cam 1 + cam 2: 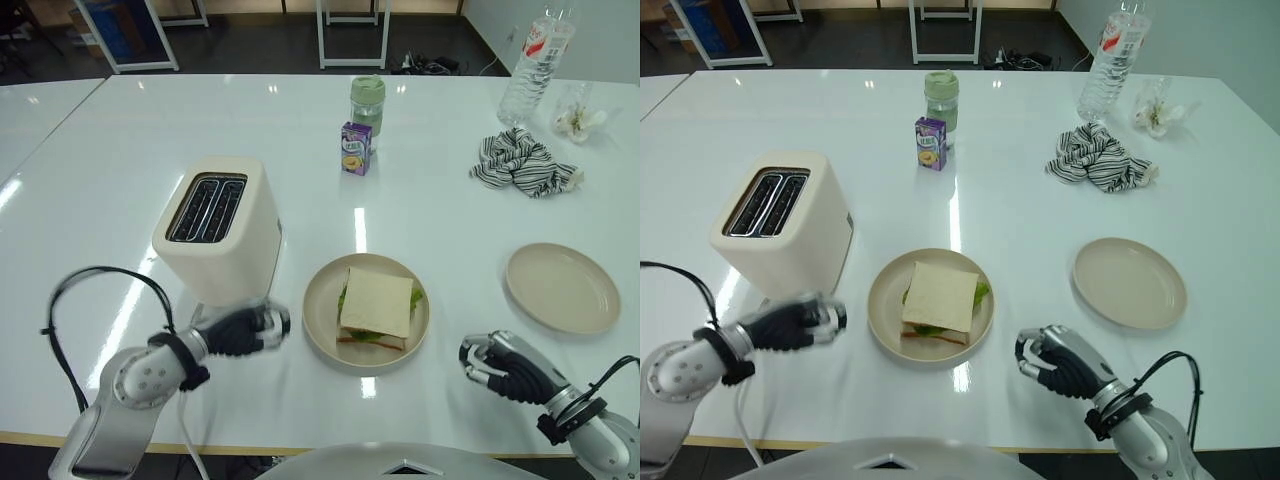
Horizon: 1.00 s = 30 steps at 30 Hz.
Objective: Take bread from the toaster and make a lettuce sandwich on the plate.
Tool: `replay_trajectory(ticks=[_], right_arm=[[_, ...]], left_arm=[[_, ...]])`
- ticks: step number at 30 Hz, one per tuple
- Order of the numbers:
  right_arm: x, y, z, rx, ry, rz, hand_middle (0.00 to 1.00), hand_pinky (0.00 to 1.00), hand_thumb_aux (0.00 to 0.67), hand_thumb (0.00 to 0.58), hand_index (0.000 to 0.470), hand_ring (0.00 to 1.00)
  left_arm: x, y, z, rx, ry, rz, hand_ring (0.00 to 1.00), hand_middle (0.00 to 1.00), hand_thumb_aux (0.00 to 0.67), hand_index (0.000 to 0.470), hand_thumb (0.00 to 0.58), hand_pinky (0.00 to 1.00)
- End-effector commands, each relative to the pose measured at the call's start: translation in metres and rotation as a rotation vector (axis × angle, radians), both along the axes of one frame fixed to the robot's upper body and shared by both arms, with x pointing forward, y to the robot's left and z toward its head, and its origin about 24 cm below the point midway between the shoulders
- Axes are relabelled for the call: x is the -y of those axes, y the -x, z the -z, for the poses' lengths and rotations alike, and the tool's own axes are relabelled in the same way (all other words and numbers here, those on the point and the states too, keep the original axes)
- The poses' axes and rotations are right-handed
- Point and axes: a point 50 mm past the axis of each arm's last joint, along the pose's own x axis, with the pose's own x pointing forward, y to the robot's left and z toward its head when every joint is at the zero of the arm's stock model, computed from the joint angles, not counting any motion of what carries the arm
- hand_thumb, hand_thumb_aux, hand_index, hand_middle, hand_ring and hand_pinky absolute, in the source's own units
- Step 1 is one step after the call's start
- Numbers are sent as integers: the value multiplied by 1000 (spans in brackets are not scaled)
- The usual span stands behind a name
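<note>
A cream toaster (220, 225) stands left of centre, its two slots dark with no bread showing. Right of it a beige plate (318, 310) carries a sandwich (377, 303): white bread on top, lettuce showing at the edges, another slice beneath. My left hand (243, 331) lies low between the toaster's front and the plate, fingers curled, holding nothing. My right hand (497, 364) rests near the front edge, right of the plate, fingers curled and empty.
An empty second beige plate (562, 287) sits at the right. Further back are a purple juice carton (356, 148), a green cup (367, 102), a striped cloth (523, 164), a water bottle (533, 65) and a small white flower (579, 120). A black cable (95, 275) loops by my left arm.
</note>
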Motion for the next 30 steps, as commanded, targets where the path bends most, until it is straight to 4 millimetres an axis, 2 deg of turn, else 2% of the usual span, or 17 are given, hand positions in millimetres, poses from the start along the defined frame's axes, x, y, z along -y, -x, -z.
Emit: replay_trajectory(ticks=[1, 5, 9, 16, 25, 30], right_arm=[[-1, 8, 15, -122, 76, -58, 1000, 1000, 670, 580, 470, 1000], [-7, 7, 20, -131, 101, -75, 1000, 1000, 670, 580, 470, 1000], [-21, 4, 25, -129, 122, -126, 1000, 1000, 670, 580, 470, 1000], [-53, -8, 39, -99, 160, -238, 1000, 1000, 670, 580, 470, 1000], [-68, -54, 45, 62, 253, -206, 1000, 1000, 670, 580, 470, 1000], [-68, -82, 53, 135, 316, -165, 1000, 1000, 670, 580, 470, 1000]], left_arm=[[6, 9, 11, -98, -58, 37, 1000, 1000, 670, 470, 580, 1000], [3, 11, 31, -182, -156, 7, 1000, 1000, 670, 470, 580, 1000], [16, 14, 40, -196, -145, 32, 1000, 1000, 670, 470, 580, 1000], [31, -4, 58, -176, -165, 22, 1000, 1000, 670, 470, 580, 1000], [52, -40, 72, -112, -185, 12, 1000, 1000, 670, 470, 580, 1000], [58, -57, 79, -105, -185, 6, 1000, 1000, 670, 470, 580, 1000]])
